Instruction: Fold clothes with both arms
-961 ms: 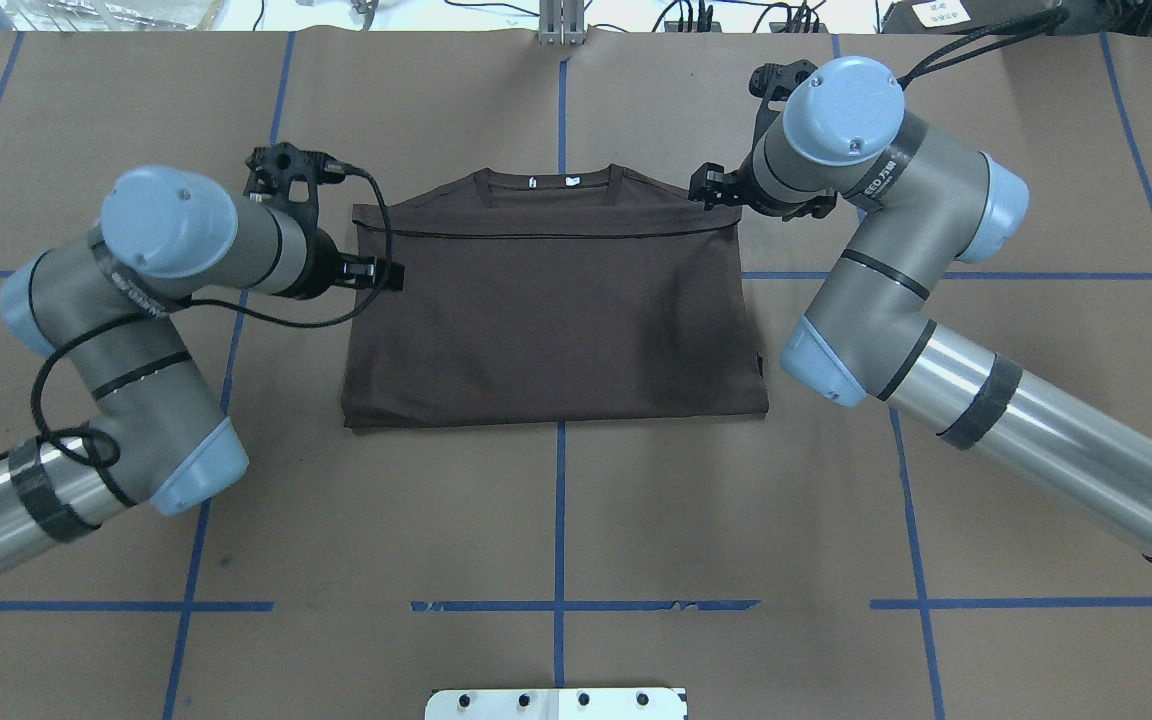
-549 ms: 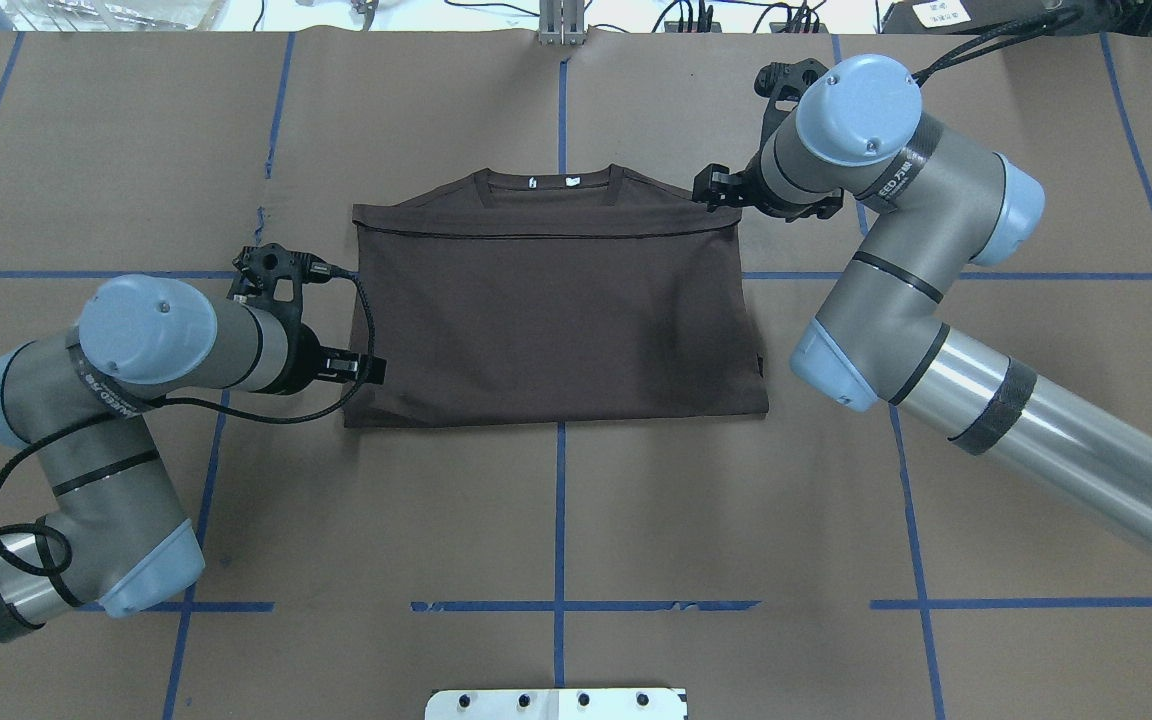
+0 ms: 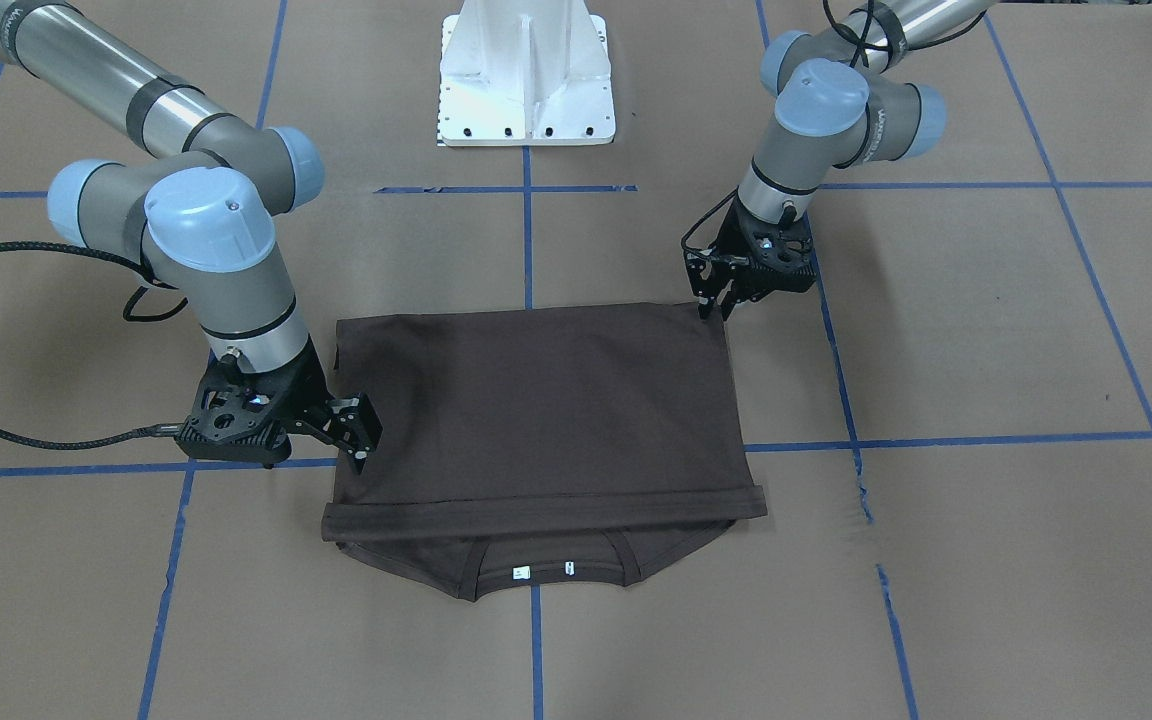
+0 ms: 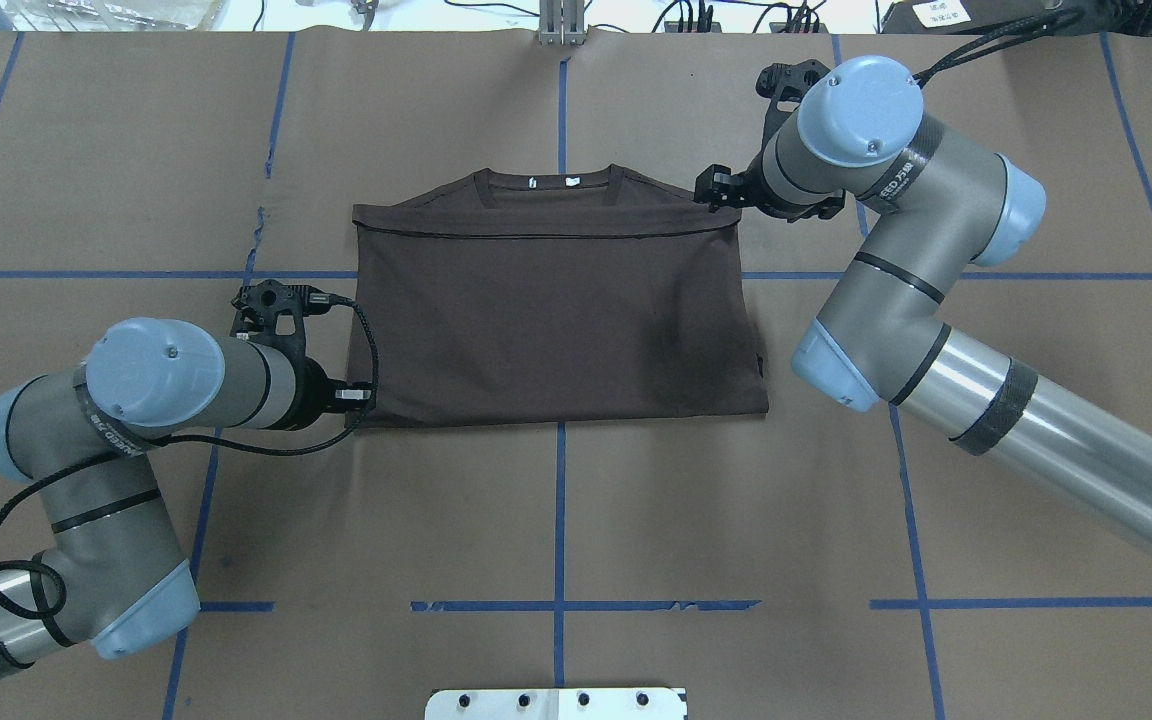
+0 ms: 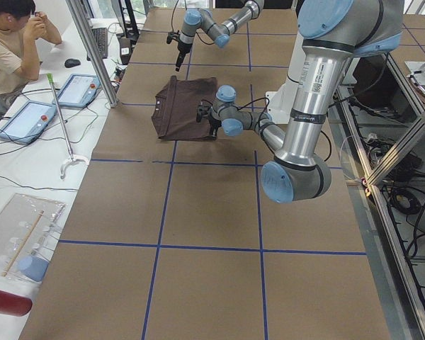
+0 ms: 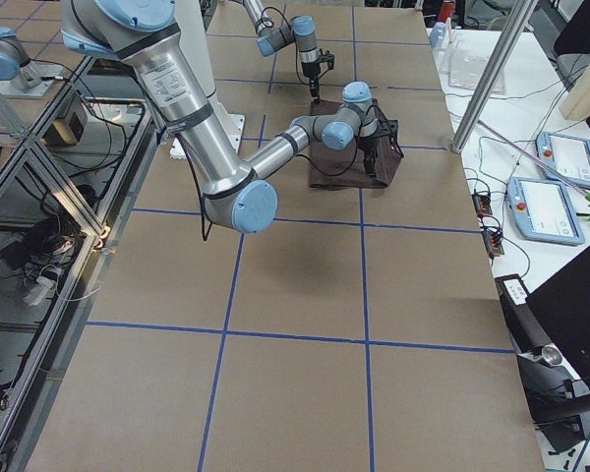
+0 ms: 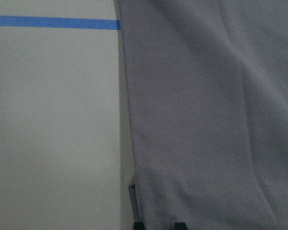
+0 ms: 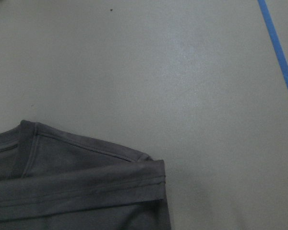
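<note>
Half-folded T-shirt [image 4: 556,320] lies flat on the counter [image 4: 556,520], hem at shoulders. Right fingers [image 3: 372,420] gape beside its collar-end corner; left fingers [image 4: 356,394] meet the fold corner, grip unclear. Further folds likely remain.

Left end effector [image 4: 364,398], right end effector [image 4: 708,190]: jaws apart.

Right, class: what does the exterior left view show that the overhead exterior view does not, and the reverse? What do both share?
Only exterior left: a seated person at a side desk. Only overhead: the white neck tags inside the collar. Both: the folded T-shirt on the brown table, the left gripper by its near left corner, the right gripper by its far right corner.
</note>
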Motion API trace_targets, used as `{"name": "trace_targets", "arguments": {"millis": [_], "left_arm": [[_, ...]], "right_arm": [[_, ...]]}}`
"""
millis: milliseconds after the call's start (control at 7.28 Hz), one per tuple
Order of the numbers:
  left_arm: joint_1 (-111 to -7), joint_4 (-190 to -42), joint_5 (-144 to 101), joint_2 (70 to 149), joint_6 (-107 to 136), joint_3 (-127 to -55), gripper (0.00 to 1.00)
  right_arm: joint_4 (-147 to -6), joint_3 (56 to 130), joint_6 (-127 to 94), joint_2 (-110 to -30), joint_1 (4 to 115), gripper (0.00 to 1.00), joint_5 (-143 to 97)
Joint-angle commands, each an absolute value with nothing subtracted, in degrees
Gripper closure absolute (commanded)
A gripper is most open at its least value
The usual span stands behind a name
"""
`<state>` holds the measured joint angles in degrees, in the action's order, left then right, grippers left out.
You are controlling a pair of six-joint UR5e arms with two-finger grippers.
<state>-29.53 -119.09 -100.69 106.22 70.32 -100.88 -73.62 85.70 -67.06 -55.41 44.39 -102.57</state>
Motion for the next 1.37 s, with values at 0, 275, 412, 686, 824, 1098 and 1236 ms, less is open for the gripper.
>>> {"name": "trace_targets", "arguments": {"millis": [0, 275, 412, 686, 824, 1098, 1236], "left_arm": [[-29.44, -119.09, -100.63, 106.17, 70.58, -100.72, 0.66], [-29.09, -119.0, -100.63, 106.17, 70.58, -100.28, 0.66], [-28.83, -119.0, -100.55, 106.17, 70.58, -100.2, 0.82], [-28.74, -119.0, -98.72, 106.26, 70.49, -100.37, 1.0], [-28.65, -118.66, -97.22, 106.09, 70.05, -101.07, 1.0], [-29.09, -118.56, -97.38, 105.3, 69.0, -100.2, 1.0], [-31.18, -118.48, -96.6, 105.12, 62.99, -99.76, 1.0]], "right_arm": [[-73.65, 85.69, -67.06, -55.37, 44.3, 0.0, -102.57], [-73.65, 85.61, -67.06, -55.37, 44.3, 0.0, -102.57], [-73.65, 85.61, -66.97, -55.46, 44.3, 0.0, -102.57], [-73.65, 85.52, -66.97, -55.46, 44.3, 0.0, -102.57], [-73.65, 85.52, -66.97, -55.37, 44.3, 0.0, -102.57], [-73.65, 85.52, -67.06, -55.37, 44.3, 0.0, -102.57], [-73.65, 85.52, -67.06, -55.37, 44.3, 0.0, -102.57]]}}
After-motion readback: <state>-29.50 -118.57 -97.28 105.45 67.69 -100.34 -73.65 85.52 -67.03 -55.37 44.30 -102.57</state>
